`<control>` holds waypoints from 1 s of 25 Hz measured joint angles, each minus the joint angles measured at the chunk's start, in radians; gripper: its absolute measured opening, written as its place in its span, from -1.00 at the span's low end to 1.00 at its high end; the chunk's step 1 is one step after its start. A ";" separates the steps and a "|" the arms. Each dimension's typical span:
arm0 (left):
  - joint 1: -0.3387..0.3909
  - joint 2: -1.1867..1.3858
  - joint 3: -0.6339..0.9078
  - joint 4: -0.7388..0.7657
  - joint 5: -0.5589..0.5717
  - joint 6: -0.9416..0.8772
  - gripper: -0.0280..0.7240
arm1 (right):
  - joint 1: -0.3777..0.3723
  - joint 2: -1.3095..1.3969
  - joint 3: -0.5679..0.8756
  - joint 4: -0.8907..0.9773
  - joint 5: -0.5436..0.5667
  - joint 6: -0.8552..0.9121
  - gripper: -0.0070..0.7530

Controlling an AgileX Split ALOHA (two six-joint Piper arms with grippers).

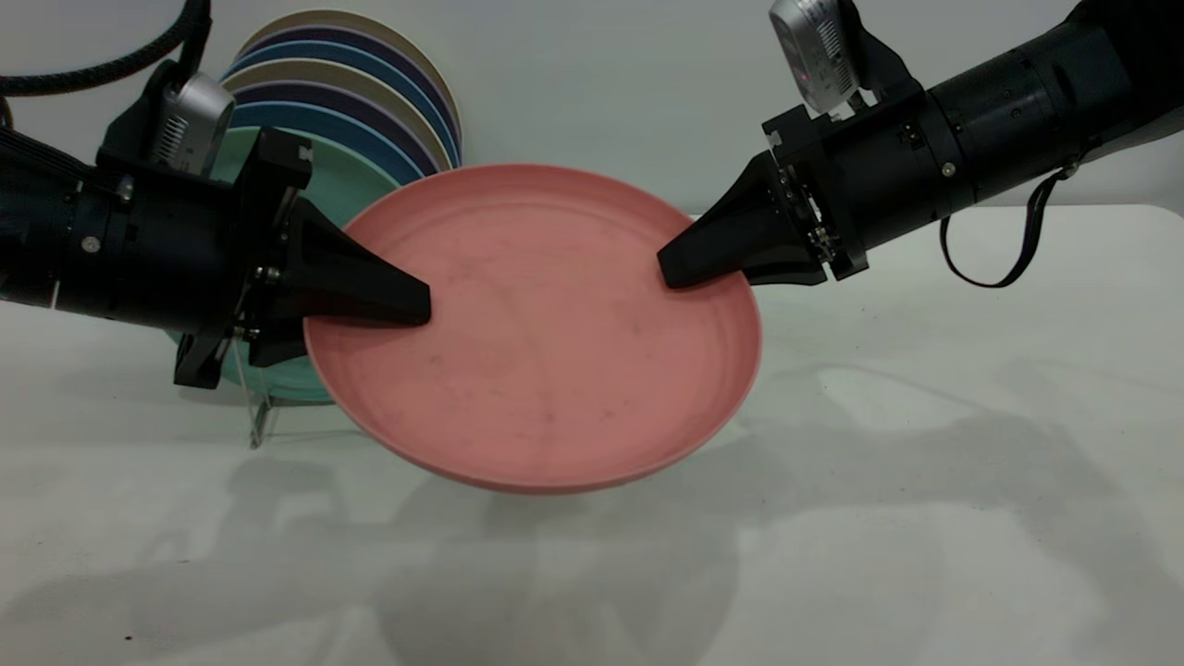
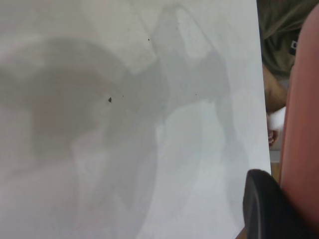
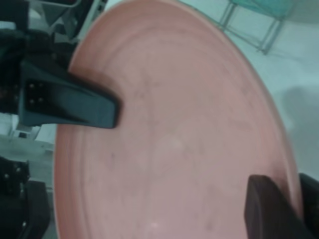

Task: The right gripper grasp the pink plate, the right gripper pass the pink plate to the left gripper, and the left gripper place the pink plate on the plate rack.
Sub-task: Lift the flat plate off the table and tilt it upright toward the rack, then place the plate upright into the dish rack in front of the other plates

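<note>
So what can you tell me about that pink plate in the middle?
The pink plate is round, matte salmon plastic with a low raised rim and faint scuffs. It hangs tilted above the table, face toward the camera. The left gripper pinches one edge, the right gripper the opposite edge. Nothing else touches it.

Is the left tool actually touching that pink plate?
Touching. The exterior view shows the left tool with a finger lying on the pink plate at its rim; the right wrist view agrees.

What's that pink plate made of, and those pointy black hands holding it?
The pink plate looks like matte plastic: dull, no glare, faintly scuffed. The left hand and right hand fingers seem hard black plastic, smooth with a slight sheen, though that is a guess.
</note>
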 joint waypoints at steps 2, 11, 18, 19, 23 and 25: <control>0.000 0.000 0.000 0.003 0.001 0.005 -0.63 | 0.002 0.000 0.000 0.001 0.004 0.002 -0.58; -0.001 0.000 -0.042 0.172 0.003 0.018 -0.64 | -0.049 0.000 0.000 -0.001 0.067 0.042 0.49; -0.001 0.000 -0.197 0.453 -0.011 -0.047 -0.65 | -0.199 0.000 0.000 -0.001 0.091 0.086 0.89; -0.001 0.000 -0.237 0.519 -0.011 -0.075 -0.65 | -0.217 0.000 0.000 -0.009 0.091 0.089 0.88; -0.001 0.000 -0.407 0.884 0.019 -0.227 -0.65 | -0.263 0.000 0.000 -0.023 0.091 0.091 0.78; -0.001 0.002 -0.509 1.064 0.054 -0.299 -0.65 | -0.269 0.000 0.000 -0.028 0.091 0.091 0.72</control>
